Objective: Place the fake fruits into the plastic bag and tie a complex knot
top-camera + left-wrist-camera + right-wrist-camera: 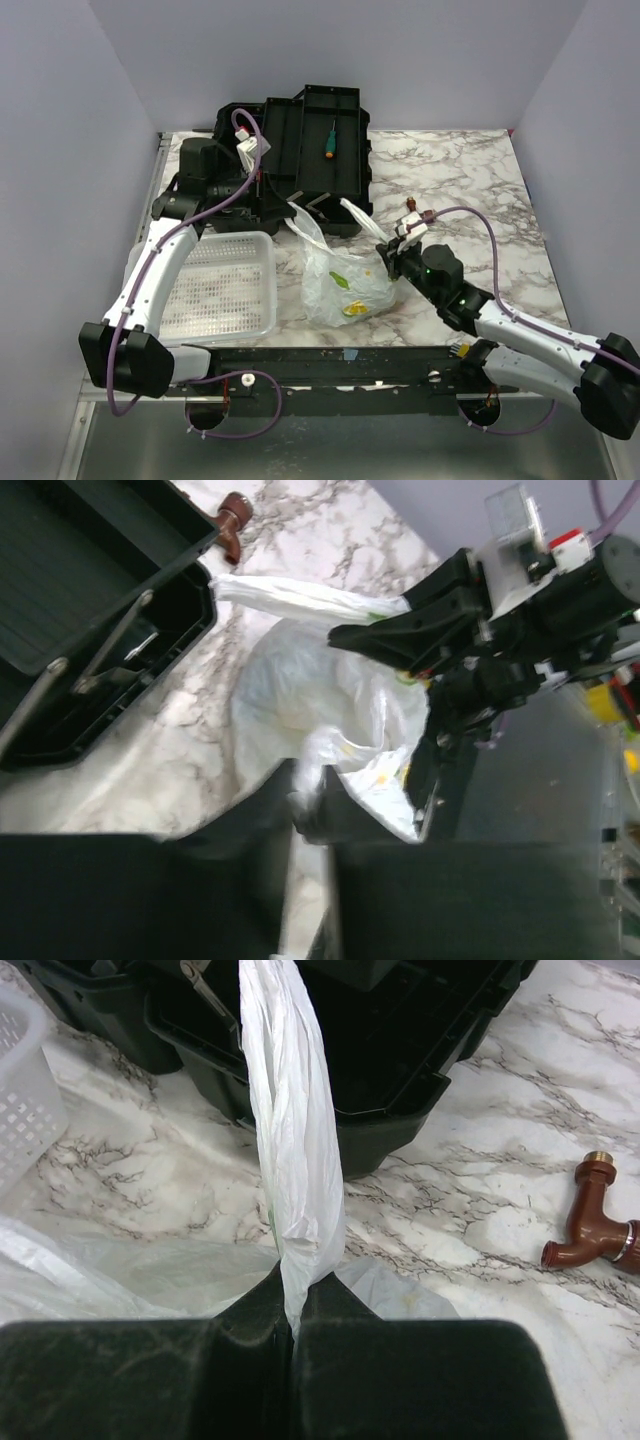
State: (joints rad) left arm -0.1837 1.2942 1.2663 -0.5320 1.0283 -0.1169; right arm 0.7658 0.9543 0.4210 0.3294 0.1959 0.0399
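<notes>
The plastic bag (pixel 335 285) sits on the marble table between the arms. Yellow-green prints show on its thin wall. My left gripper (pixel 285 203) is shut on the bag's left handle (pixel 305 780), close to the toolbox. My right gripper (pixel 384 246) is shut on the right handle (pixel 290 1150), which stretches up and away as a twisted white strip. The two handles are held apart, and no knot shows. The right gripper (pixel 370 637) also shows in the left wrist view, holding its handle (pixel 300 597).
A black open toolbox (pixel 310 150) with a green-handled screwdriver (pixel 329 140) stands at the back. A white perforated basket (pixel 215 285) lies left of the bag. A brown tap fitting (pixel 592 1218) lies on the marble (pixel 470 180) to the right.
</notes>
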